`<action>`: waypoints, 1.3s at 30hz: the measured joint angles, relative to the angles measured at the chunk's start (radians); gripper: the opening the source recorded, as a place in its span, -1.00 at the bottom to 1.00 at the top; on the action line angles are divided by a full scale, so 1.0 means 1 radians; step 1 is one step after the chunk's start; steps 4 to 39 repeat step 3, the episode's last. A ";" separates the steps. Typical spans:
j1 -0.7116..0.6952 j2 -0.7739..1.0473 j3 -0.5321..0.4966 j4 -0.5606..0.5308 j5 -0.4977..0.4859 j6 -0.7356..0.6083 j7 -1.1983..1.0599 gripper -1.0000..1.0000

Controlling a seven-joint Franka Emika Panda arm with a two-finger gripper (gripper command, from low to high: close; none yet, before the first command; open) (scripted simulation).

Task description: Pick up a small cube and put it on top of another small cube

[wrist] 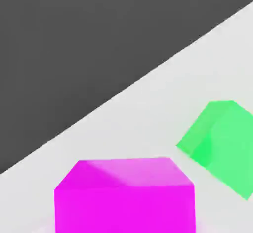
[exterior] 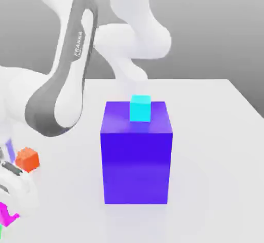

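Grey wall rises behind a pale white table (exterior: 216,133), and my arm (exterior: 67,82) bends down over its near corner at the exterior view's left. On the table stands 1 big blue-violet block (exterior: 137,159), upright, roughly in the middle. On its top face, near the middle, sits 1 small cyan cube (exterior: 140,108), resting flat on the block.

Toward the exterior view's left, beside my lower arm, 1 small orange cube (exterior: 27,159) sits on the table, well apart from the big block. My hand is down at the bottom corner of that same side, and a sliver of bright magenta shows just under it: the small magenta-pink cube (exterior: 8,213), near the table's front edge.

From my hand view, that same magenta-pink cube (wrist: 124,197) sits close below me, its top face and 1 side face showing, resting on the white surface. Near it, apart and not touching, is 1 small green cube (wrist: 220,145), turned at an angle to the pink one. Beyond both, the table edge cuts diagonally against dark grey.

Whether my jaws stand wide or narrow, I cannot tell.
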 joint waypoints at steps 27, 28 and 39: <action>0.000 0.000 0.000 0.000 0.000 0.000 0.000 1.00; 0.000 0.000 0.000 0.000 0.000 0.000 0.000 1.00; 0.000 0.000 0.000 0.000 0.000 0.000 0.000 1.00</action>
